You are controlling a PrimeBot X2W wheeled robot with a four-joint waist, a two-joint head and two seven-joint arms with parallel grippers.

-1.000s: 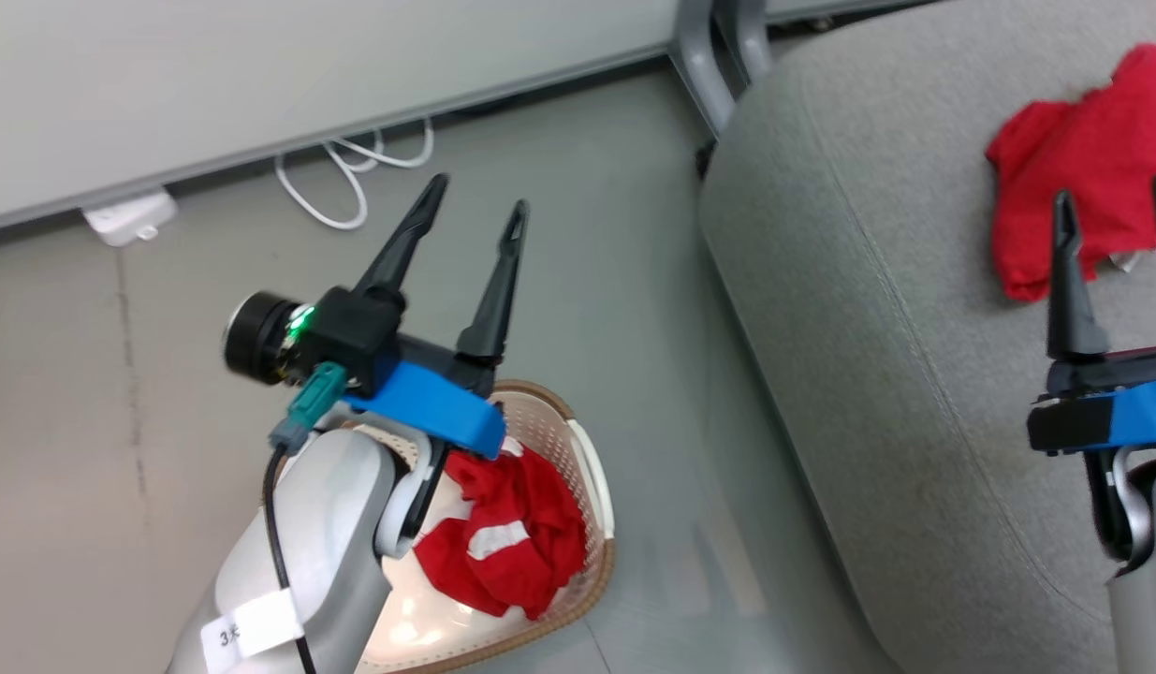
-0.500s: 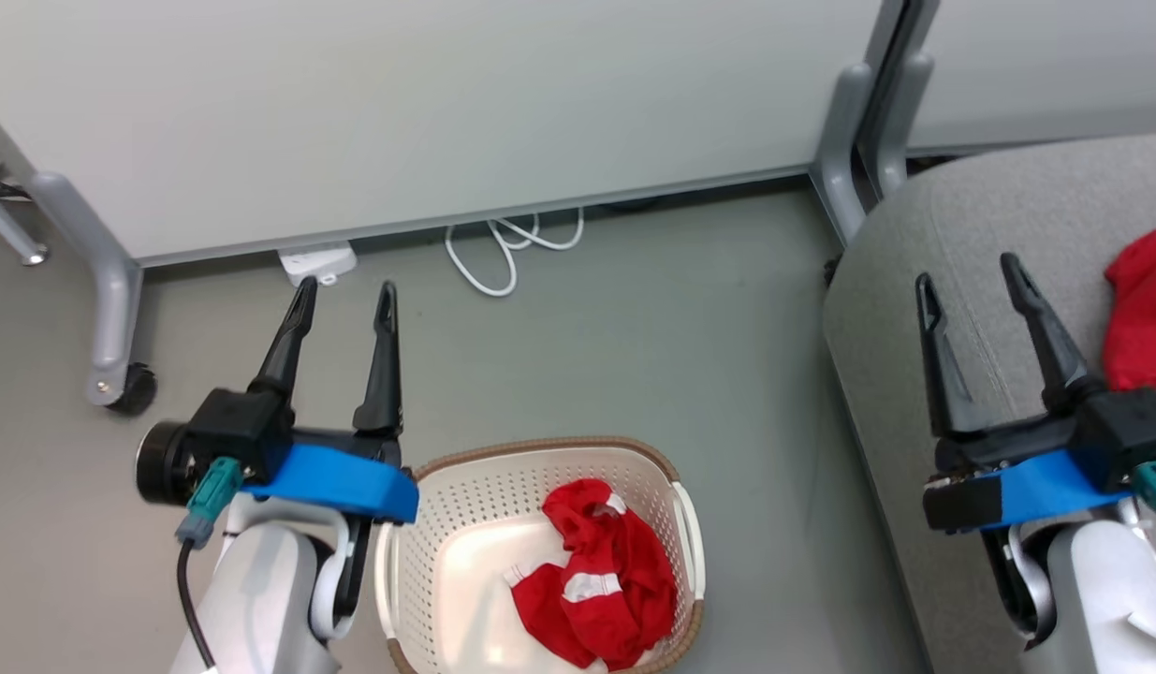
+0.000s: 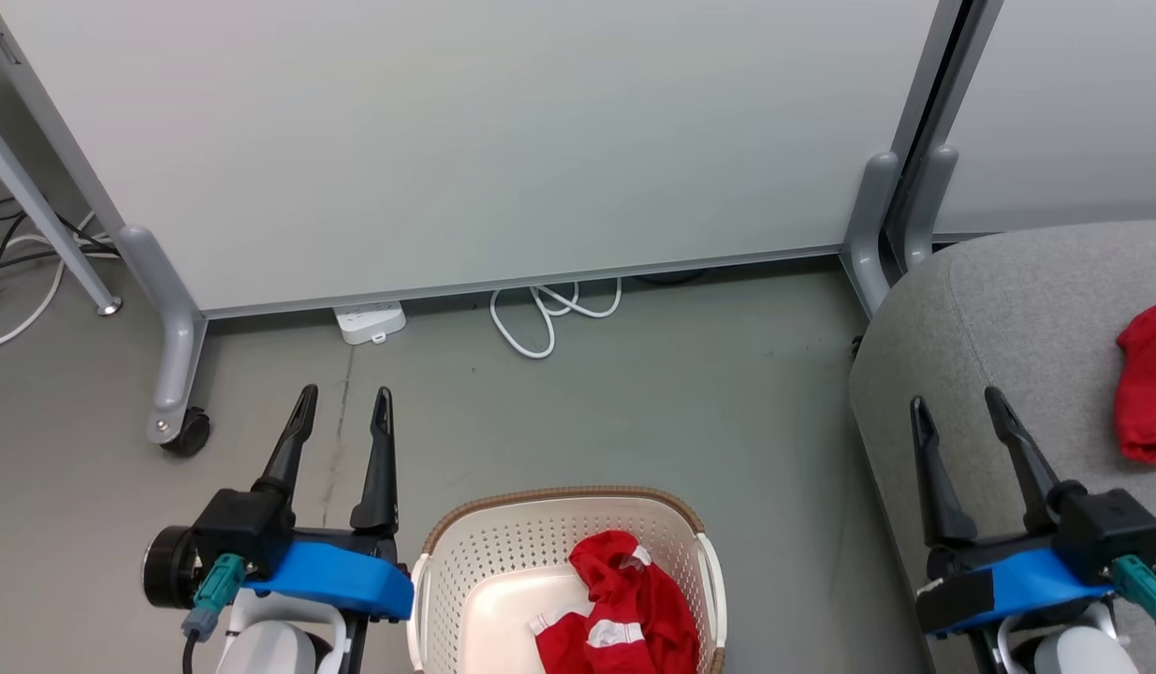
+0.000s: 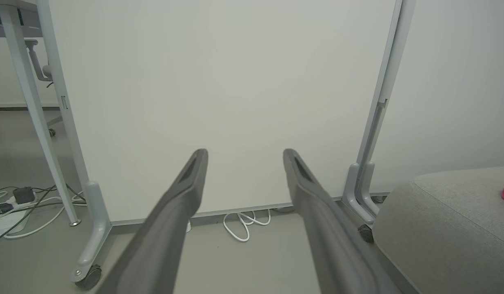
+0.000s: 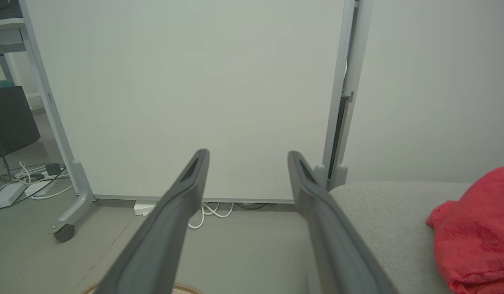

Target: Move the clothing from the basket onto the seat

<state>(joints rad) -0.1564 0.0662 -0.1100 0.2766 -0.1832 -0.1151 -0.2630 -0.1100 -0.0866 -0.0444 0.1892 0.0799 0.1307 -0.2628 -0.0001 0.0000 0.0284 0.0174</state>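
Head view: left gripper (image 3: 345,390) and right gripper (image 3: 955,398) are hanging empty, jaws apart, one garment (image 3: 624,599) lying in the basket (image 3: 559,493), another garment (image 3: 1148,384) on the seat (image 3: 999,309). Left wrist view is showing spread fingers (image 4: 182,196) facing a partition (image 4: 235,81); right wrist view, the same beside the seat. Next fetch is likely calling for a reach down into the basket.

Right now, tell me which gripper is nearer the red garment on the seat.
Right. The right gripper sits over the seat, left of the garment; the left gripper is left of the basket, over the floor.
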